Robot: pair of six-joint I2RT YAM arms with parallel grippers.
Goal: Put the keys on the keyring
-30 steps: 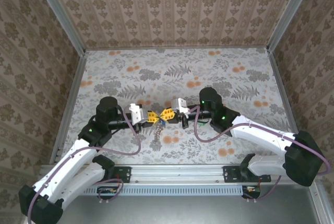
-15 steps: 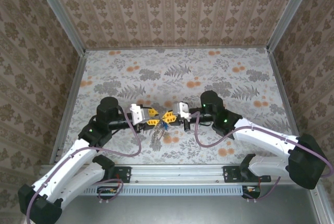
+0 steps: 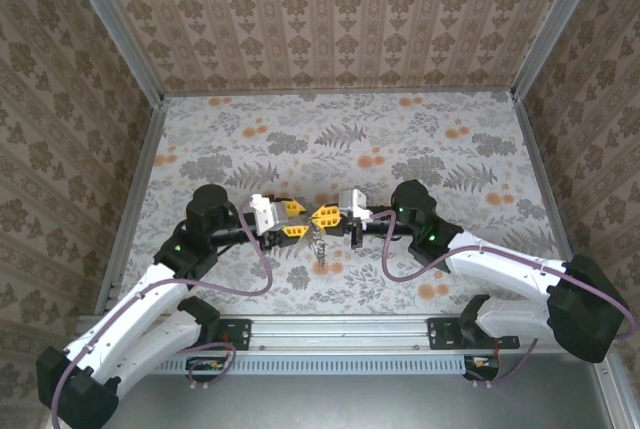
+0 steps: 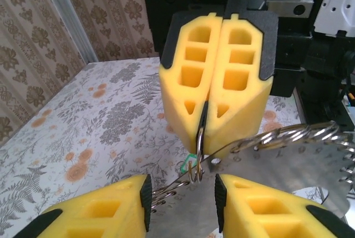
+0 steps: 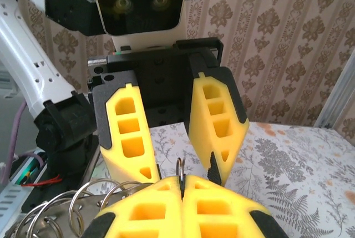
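My right gripper [image 5: 182,180] is shut on a small silvery split ring [image 5: 180,166], pinched upright at its pad tips. In the left wrist view that ring [image 4: 199,138] hangs from the right gripper [image 4: 204,127], with a thin wire loop, the keyring [image 4: 260,142], running through it. A thin green loop peeks out behind the ring. No keys are distinguishable. My left gripper [image 4: 182,193] is open, its pads on either side of the ring and a flat silvery plate [image 4: 288,166]. From above, both grippers [image 3: 296,221] [image 3: 320,216] meet tip to tip, a small bundle [image 3: 318,246] dangling below.
More silvery rings [image 5: 61,204] bunch at the right gripper's left side. The floral table [image 3: 420,139] stretches away behind both arms, walled by patterned panels. A metal rail [image 3: 350,329] runs along the near edge.
The dangling bundle has shifted right and risen, from under the left gripper to under the meeting point. Both wrists have barely moved, and the left gripper's pads now stand wider apart.
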